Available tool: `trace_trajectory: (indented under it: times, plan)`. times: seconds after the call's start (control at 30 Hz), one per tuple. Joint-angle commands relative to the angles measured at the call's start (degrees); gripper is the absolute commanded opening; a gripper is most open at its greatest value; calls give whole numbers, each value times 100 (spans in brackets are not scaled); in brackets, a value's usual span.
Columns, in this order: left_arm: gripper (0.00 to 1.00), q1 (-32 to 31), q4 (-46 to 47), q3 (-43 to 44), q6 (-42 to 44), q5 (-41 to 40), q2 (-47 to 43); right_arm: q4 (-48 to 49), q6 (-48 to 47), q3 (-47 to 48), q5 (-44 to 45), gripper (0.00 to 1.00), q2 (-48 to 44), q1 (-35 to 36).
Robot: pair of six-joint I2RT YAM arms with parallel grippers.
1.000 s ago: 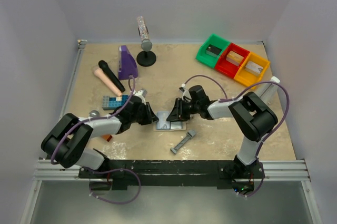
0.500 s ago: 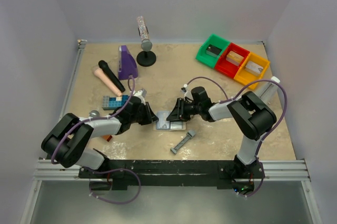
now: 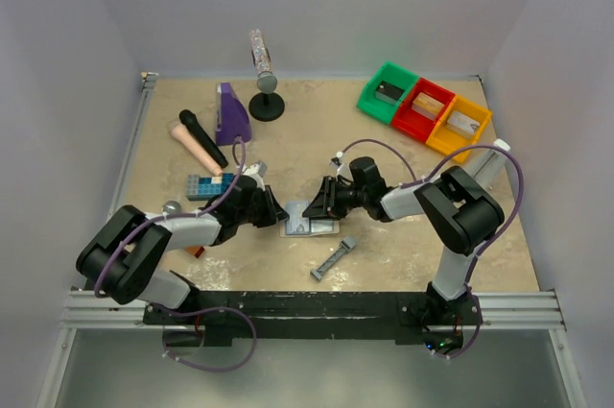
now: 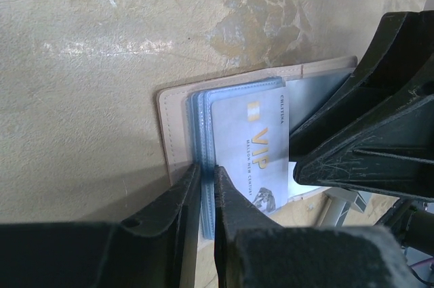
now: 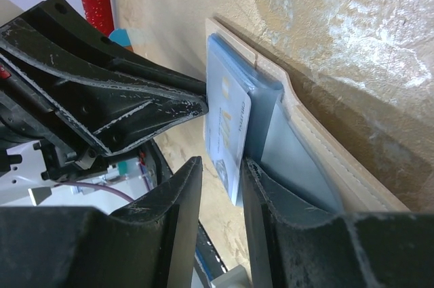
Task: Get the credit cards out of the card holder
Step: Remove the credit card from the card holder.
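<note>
Tabletop (image 3: 317,139) | left claw (image 4: 207,186) clamps card holder (image 4: 166,132) | right claw (image 5: 218,179) straddles credit card (image 5: 227,132), grip unclear | overhead hides contact

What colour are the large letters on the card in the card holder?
Gold, on a pale card; the left wrist view shows them best.

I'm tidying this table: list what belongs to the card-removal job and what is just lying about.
Job: card holder, VIP card in it.
Lying about: grey bar tool, blue studded block, black microphone, microphone on stand, purple object, green bin, red bin, yellow bin.
</note>
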Motion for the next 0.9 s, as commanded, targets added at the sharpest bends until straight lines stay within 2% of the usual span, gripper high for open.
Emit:
trace_trajectory:
  times: [0.0,0.87]
  plan:
    - [16,-58,76,-58,-34,250,170,559,106,79,-325,34,43,38]
    - [14,-269,586,-164,-254,400,346,928,414,123,-378,36,192,56]
